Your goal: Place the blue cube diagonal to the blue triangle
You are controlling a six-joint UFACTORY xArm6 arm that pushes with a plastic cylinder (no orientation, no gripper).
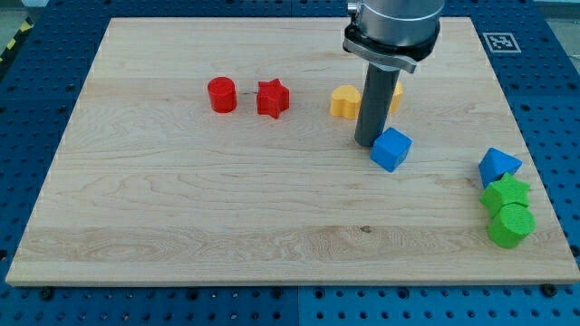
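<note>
The blue cube (391, 149) lies right of the board's middle, turned so a corner points down. My tip (368, 143) stands just at the cube's upper left side, touching or nearly touching it. The blue triangle (497, 167) lies near the board's right edge, to the right of the cube and slightly lower. A wide gap of bare wood separates the cube from the triangle.
A green star (505, 194) and a green cylinder (511, 225) sit directly below the blue triangle. A yellow heart (344, 101) lies left of the rod, another yellow block (396, 96) partly hidden behind it. A red cylinder (221, 94) and red star (272, 99) lie upper left.
</note>
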